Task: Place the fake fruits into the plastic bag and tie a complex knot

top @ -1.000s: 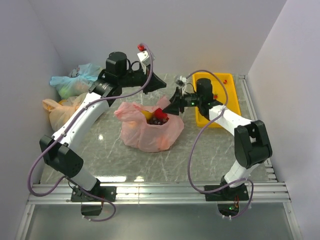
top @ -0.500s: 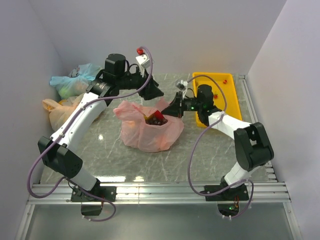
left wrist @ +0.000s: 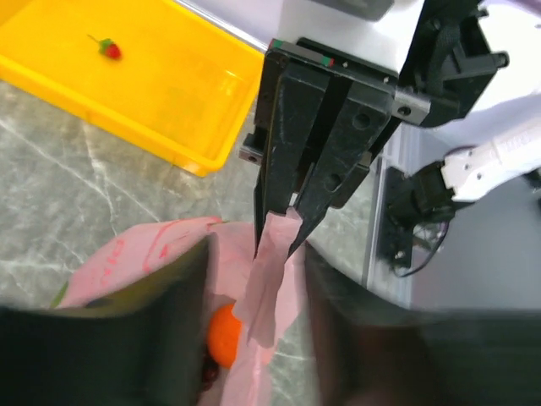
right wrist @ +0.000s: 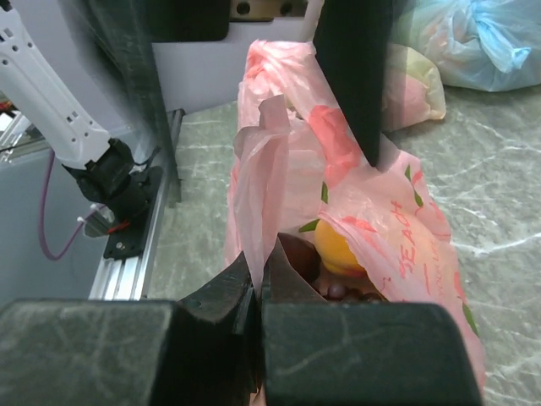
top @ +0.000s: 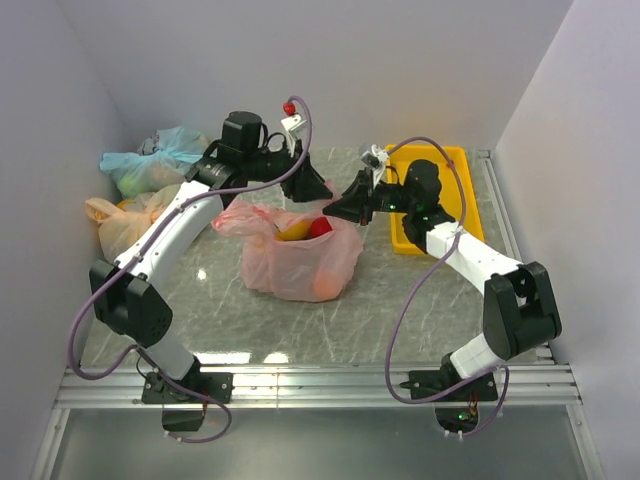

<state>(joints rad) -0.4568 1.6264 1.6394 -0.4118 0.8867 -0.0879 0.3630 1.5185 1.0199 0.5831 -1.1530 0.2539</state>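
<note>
Plastic bag (top: 295, 268) sat on the tabletop (top: 420, 300) just beside the yellow tray (top: 462, 195), fake fruits (top: 318, 227) inside. Right gripper (right wrist: 258, 279): fingers clamped on the tray-side handle strip (left wrist: 269, 271). Left gripper (top: 320, 190): fingers apart, straddling it. Risk — thin film could slip free or tear under a hard pull.

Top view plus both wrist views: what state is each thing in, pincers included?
plastic bag: upright, mouth open, untied, a strip of its rim pinched.
fake fruits: inside the bag, red and yellow ones showing at the mouth.
left pincer: open, either side of that strip, gripping nothing.
right pincer: shut on the bag's rim strip.
yellow tray: one small strawberry in the visible part.
blue-green bag: closed, back left.
</note>
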